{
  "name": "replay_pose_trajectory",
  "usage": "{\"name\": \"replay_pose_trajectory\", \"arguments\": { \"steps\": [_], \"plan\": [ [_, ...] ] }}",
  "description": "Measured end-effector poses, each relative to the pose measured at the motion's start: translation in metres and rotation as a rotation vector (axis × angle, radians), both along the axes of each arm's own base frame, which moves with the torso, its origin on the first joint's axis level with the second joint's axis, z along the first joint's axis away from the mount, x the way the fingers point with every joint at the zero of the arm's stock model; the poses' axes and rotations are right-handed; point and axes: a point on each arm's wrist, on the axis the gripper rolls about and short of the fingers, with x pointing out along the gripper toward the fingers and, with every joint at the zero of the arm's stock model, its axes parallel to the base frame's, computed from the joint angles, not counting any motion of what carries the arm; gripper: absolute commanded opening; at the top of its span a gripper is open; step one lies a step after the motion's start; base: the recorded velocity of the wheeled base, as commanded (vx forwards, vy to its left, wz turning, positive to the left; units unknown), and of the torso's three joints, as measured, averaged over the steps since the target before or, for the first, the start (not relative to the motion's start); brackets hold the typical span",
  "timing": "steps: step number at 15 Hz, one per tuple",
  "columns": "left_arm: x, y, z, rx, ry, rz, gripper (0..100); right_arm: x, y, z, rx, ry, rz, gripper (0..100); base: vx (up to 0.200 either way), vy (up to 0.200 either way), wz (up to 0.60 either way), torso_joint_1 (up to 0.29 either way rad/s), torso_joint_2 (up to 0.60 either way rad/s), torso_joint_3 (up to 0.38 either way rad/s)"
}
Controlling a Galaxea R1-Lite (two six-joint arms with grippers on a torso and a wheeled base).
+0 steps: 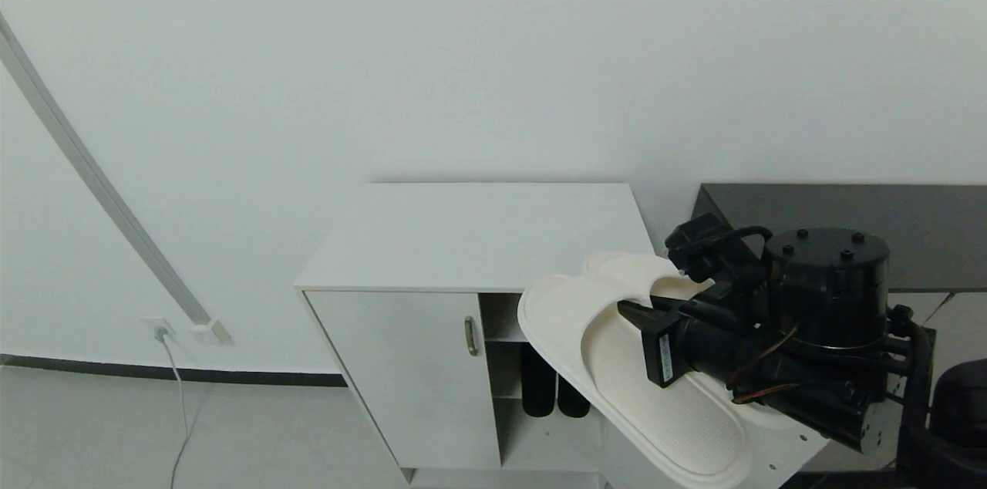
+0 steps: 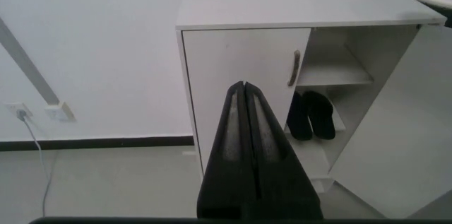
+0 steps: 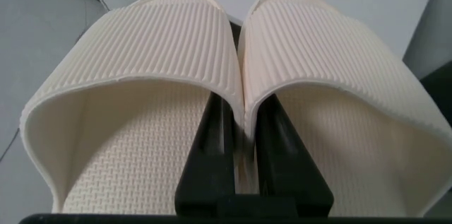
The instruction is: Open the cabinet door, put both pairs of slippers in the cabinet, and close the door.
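Cabinet [image 1: 470, 242] stands against the wall; its right-hand door [image 2: 413, 125] is swung wide open, left-hand door [image 1: 405, 373] shut. So the opening step reads as done. Pair of black slippers [image 1: 551, 389] is inside, lying flat side by side on a lower shelf, near ends sticking out over its front edge; first pair judged stowed. Second pair, white slippers [image 1: 632, 365], is not yet in: held in the air in front of the open compartment, above shelf level, toes pointing toward the cabinet. Right claw [image 3: 241, 139] is pinched tight on the two inner edges where the white slippers meet, one finger inside each, carrying both at once. Left claw [image 2: 244, 90] is closed with nothing in it, fingers pressed together, held off to the left and facing the shut door. Left to do, by my reckoning: bring the white pair down and into a free shelf, release, draw the arm out, then swing the right-hand door closed. Roughly past the halfway mark
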Motion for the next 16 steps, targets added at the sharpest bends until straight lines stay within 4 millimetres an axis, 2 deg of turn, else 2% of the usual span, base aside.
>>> {"name": "replay_pose_trajectory", "arguments": {
  "steps": [8,11,16],
  "plan": [
    [0.0,0.0,0.0,0.0,0.0,0.0,0,-0.0017,-0.0013,-0.0034,-0.018,0.0,0.004,0,0.0,0.0,0.0,0.0,0.0,0.0],
    [0.0,0.0,-0.0002,-0.001,0.002,-0.002,0,-0.0027,-0.0007,-0.0039,-0.019,0.001,0.01,0,0.0,0.2,0.0,-0.006,0.0,0.007],
    [-0.0001,0.0001,0.0003,-0.001,-0.001,0.0,0,-0.0028,-0.0015,-0.0054,-0.035,-0.004,0.014,0,0.0,0.0,0.0,0.0,0.0,0.0]
  ]
}}
